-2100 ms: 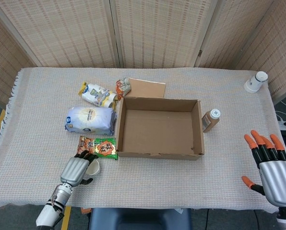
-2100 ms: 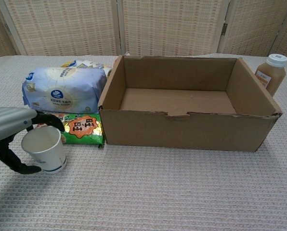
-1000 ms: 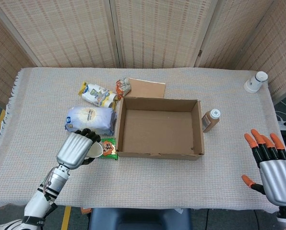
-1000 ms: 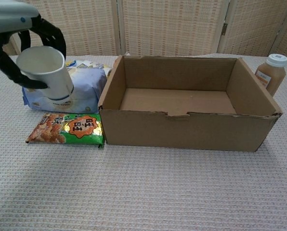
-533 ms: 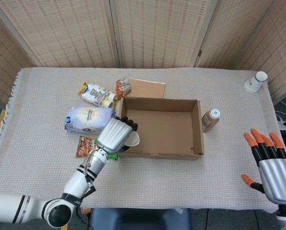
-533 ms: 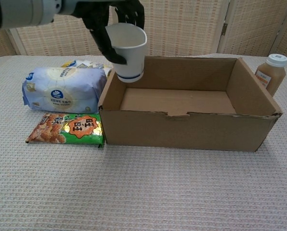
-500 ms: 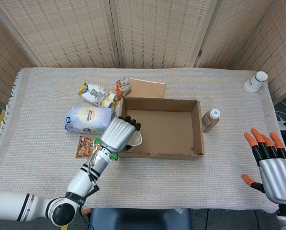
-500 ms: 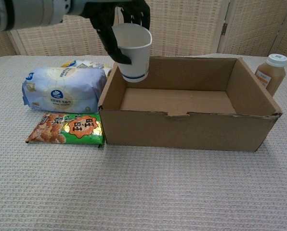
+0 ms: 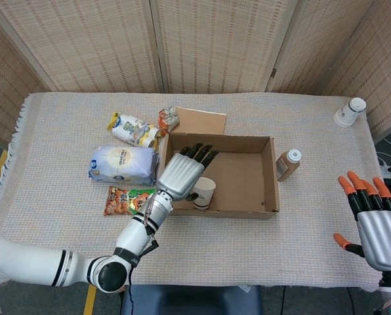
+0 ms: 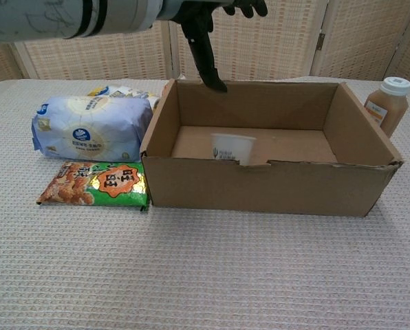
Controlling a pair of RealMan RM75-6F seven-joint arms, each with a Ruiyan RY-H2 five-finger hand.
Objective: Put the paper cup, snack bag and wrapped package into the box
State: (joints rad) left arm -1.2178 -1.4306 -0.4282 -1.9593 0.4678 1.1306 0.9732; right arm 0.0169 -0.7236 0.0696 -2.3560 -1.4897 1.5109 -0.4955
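Left hand: my left hand [image 9: 181, 174] hangs over the box's left end, fingers spread, holding nothing.
Right hand: my right hand [image 9: 378, 226] waits at the near right table edge, fingers apart, empty.
Paper cup: paper cup [image 9: 203, 192] lies tipped over inside the box [image 9: 269, 172], against its near wall.
Left of box: wrapped package [image 9: 123, 164] with snack bag [image 9: 131, 200] just nearer.
Around: bottle [image 9: 288, 164] touching the box's right wall; second cup [image 9: 348, 111] far right.
Surface: woven tablecloth [image 9: 64, 131]; wicker screens [image 9: 215, 42] behind.
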